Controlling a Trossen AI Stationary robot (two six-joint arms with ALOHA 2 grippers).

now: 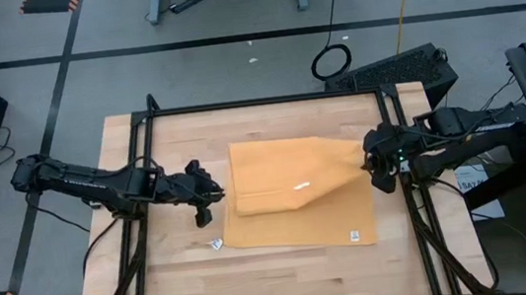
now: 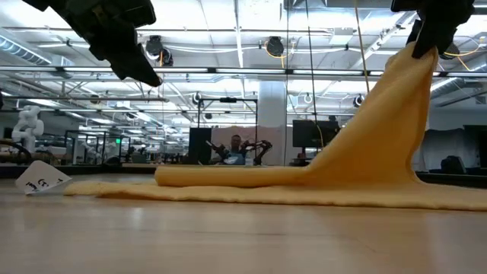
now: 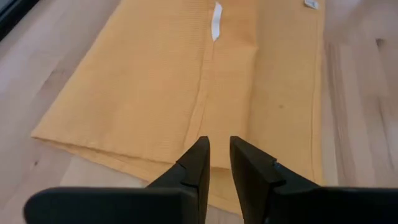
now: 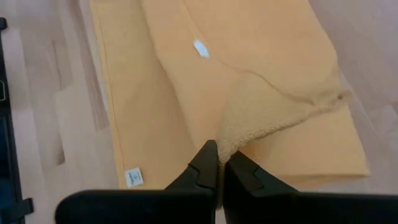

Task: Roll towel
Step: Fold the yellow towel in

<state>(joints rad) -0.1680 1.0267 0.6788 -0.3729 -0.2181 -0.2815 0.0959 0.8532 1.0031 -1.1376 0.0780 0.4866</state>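
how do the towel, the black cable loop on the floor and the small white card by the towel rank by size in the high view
1. towel, by far the largest
2. black cable loop
3. small white card, smallest

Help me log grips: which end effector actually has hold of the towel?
The right end effector, pinching the towel by a lifted edge. The left end effector hangs empty above the table.

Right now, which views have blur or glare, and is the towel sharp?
High view: even light, towel sharp. Low view: ceiling lights glare, the near tabletop soft. Left wrist view: its own fingers blurred, towel crisp beyond. Right wrist view: the same, pinched cloth soft.
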